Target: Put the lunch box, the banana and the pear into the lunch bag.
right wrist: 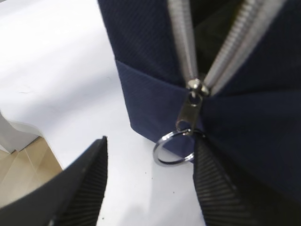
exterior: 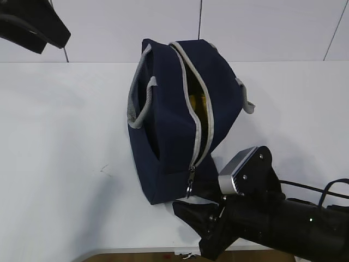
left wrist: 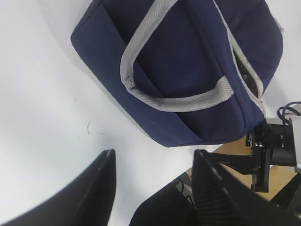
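Observation:
The navy lunch bag (exterior: 174,125) stands mid-table with grey handles and its zipper open. Something yellow (exterior: 197,103) shows through the slit; I cannot tell whether it is the banana or the pear. The lunch box is out of view. My right gripper (exterior: 193,199) is open at the bag's near end. In the right wrist view (right wrist: 150,146) the zipper's ring pull (right wrist: 173,149) hangs between the fingers, close to the right one. My left gripper (exterior: 52,33) is raised at the far left, open and empty (left wrist: 155,160), looking down on the bag (left wrist: 188,70).
The white table (exterior: 54,136) ends just in front of the bag, with the brown floor (right wrist: 19,165) below the edge. The right arm's body (exterior: 283,218) lies along the front right. A wall stands behind the table.

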